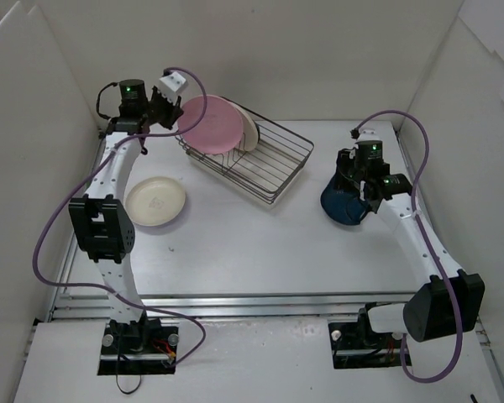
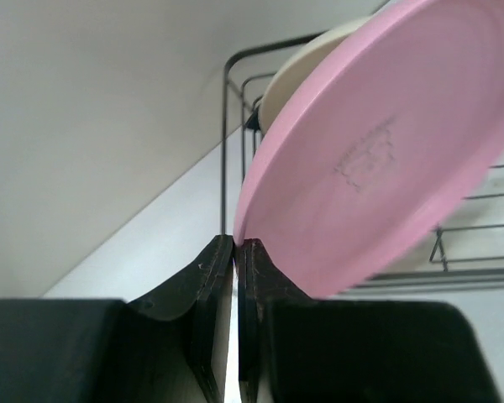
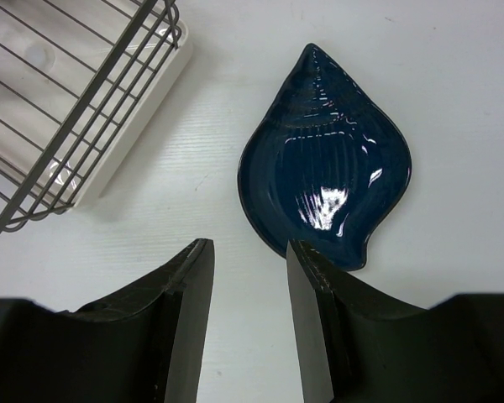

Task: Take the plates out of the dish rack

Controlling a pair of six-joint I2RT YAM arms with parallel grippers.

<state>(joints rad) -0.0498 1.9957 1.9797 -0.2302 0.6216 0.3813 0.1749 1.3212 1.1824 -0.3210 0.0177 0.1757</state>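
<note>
Two are out: a cream plate and a dark blue plate lie on the bench, with my right gripper jaws apart beside the blue. Farther off, my left gripper jaws pinch the pink plate at the dish rack. A second cream plate stands behind it.

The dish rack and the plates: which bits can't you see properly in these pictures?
- the cream plate in the dish rack: left wrist and top views, mostly behind the pink plate.
- the blue plate: top view, partly under the right gripper.
- the dish rack: right wrist view, only a corner, cut by the picture edge.
- the mark on the pink plate: left wrist view, too faint.
</note>
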